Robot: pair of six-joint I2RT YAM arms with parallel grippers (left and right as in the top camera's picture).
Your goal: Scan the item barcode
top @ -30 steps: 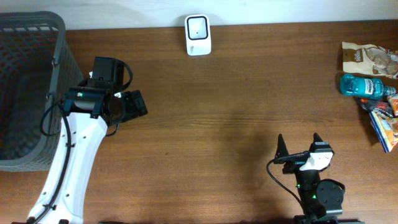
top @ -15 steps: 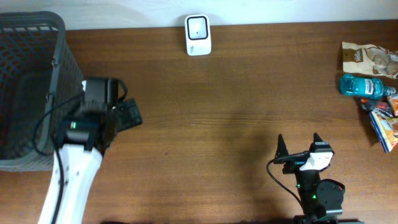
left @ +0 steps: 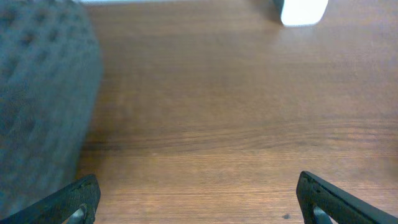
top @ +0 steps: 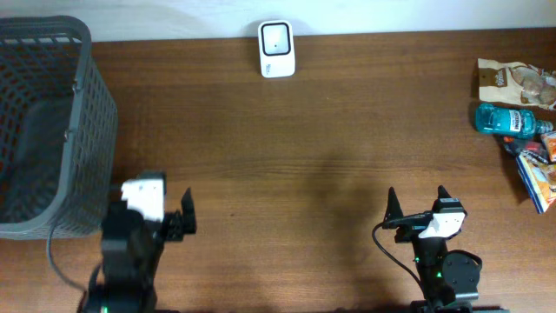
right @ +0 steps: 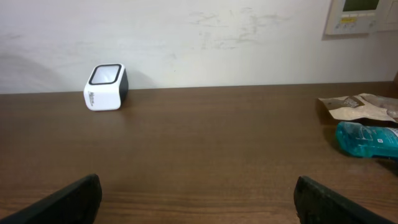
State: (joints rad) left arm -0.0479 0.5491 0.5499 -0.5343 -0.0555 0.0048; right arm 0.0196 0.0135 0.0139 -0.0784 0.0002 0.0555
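Note:
The white barcode scanner stands at the table's far edge, also seen in the right wrist view as a scanner by the wall and at the top of the left wrist view. The items lie at the far right: a brown snack bag, a blue bottle and a colourful packet. My left gripper is open and empty near the front left. Near the front edge, right of the middle, my right gripper is open and empty, far from the items.
A dark mesh basket fills the left end of the table, and its wall shows close on the left of my left gripper. The snack bag and blue bottle show at the right of the right wrist view.
My left arm has drawn back from beside the basket toward the table's front edge, open and empty throughout. The right arm has not moved.

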